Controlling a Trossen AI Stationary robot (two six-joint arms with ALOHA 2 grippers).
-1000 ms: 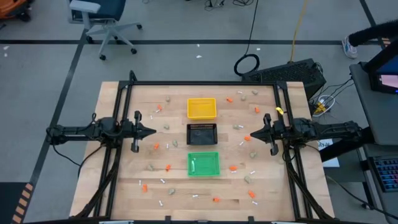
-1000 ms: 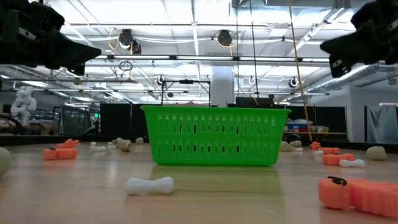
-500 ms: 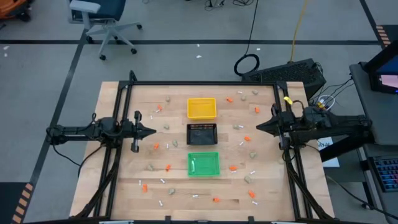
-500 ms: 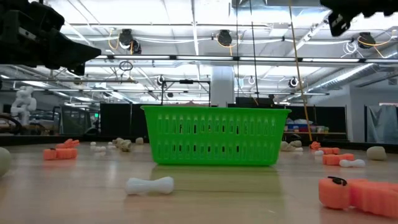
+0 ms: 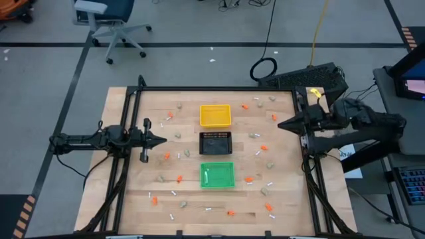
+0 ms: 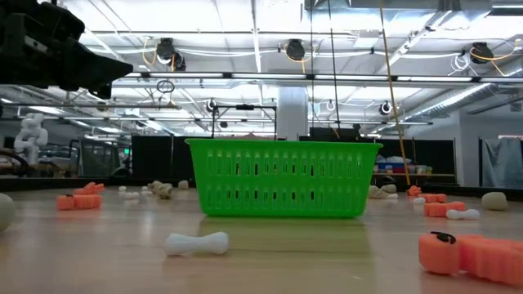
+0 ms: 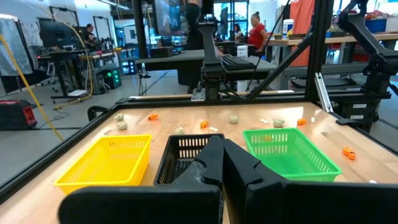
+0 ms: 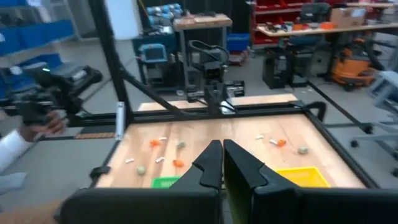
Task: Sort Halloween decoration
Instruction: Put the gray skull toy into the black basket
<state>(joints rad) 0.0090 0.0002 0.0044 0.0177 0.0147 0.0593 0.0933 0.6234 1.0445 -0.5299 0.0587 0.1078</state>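
The Halloween decoration lies scattered on the wooden table (image 5: 126, 192): orange bits (image 5: 249, 179), thin white sticks (image 5: 174, 193) and beige-grey lumps (image 5: 270, 164). None of them is touched. In the low view a white stick (image 6: 197, 242) and an orange bit (image 6: 470, 253) lie near the camera. My left gripper (image 5: 164, 140) hovers shut at the table's left side and points level toward the trays. My right gripper (image 5: 279, 124) is shut and empty, high above the table's right side. It is out of the low view.
Down the table's middle stand a yellow tray (image 5: 215, 115), a black tray (image 5: 215, 142) and a green tray (image 5: 217, 174). A black frame (image 5: 212, 89) borders the table. The right wrist view shows a person's hand and white sleeve (image 8: 18, 149) beyond the table.
My right gripper has risen well above the table, still shut and empty, and has gone out of the top of the low view. It has tipped slightly. My left gripper and the pieces have kept still.
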